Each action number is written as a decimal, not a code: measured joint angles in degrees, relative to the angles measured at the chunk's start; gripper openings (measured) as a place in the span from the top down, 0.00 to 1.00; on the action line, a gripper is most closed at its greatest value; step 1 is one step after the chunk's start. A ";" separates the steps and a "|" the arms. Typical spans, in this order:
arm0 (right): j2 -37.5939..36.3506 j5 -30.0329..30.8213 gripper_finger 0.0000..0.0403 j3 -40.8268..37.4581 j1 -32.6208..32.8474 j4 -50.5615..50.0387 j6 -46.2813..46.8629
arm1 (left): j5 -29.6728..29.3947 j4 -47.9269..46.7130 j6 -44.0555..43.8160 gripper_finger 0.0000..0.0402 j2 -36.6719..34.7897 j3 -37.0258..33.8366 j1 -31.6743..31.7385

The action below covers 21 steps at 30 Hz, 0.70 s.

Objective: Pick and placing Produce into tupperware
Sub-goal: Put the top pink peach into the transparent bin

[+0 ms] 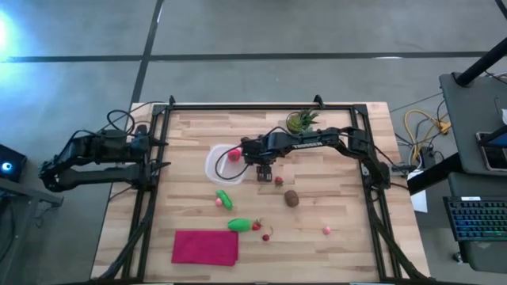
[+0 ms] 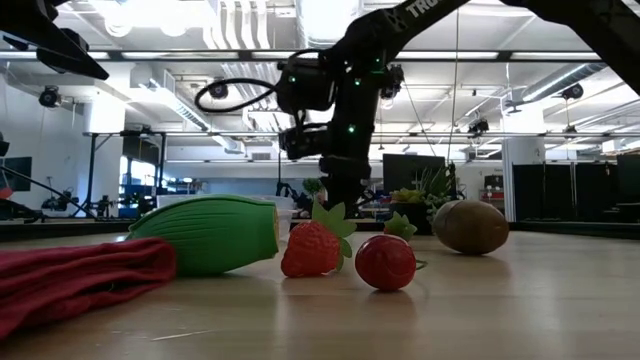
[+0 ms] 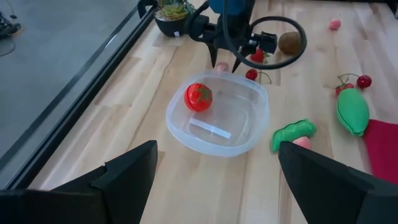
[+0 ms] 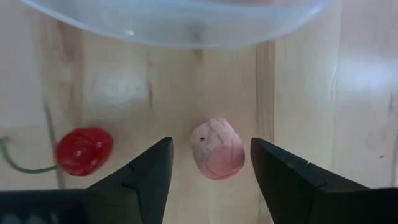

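The clear tupperware (image 1: pixel 214 168) (image 3: pixel 219 118) sits left of centre and holds a red tomato-like ball (image 3: pixel 198 97). My right gripper (image 1: pixel 265 174) (image 4: pixel 211 144) points down just right of it, open. Its fingers stand on either side of a pale pink piece (image 4: pixel 216 155) (image 3: pixel 222 66) lying on the table, with gaps showing on both sides. A red cherry (image 4: pixel 84 150) lies beside it. Elsewhere on the table are a kiwi (image 1: pixel 292 198), a green pod (image 1: pixel 226 199), a green corn-like piece (image 1: pixel 239 225) and red berries (image 1: pixel 261 230). My left gripper (image 1: pixel 161 155) (image 3: pixel 216 149) waits open at the left edge.
A spiky potted plant (image 1: pixel 302 120) stands at the far edge behind my right arm. The magenta cloth (image 1: pixel 205 247) lies at the near left. A pink berry (image 1: pixel 325 230) lies near right. A black frame (image 1: pixel 261 105) borders the wooden table.
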 joint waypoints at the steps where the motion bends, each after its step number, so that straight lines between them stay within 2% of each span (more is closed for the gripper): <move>1: 0.00 -0.01 0.50 -0.41 0.00 0.21 0.06 | 0.00 0.00 -0.02 0.20 0.00 0.00 0.00; 14: 0.00 0.02 0.72 -1.54 0.00 3.89 1.10 | 0.02 0.09 -0.07 0.20 0.00 0.00 0.00; 21: 0.03 0.02 0.75 -0.49 0.16 2.11 1.11 | 0.02 0.11 -0.07 0.20 0.00 -0.02 0.00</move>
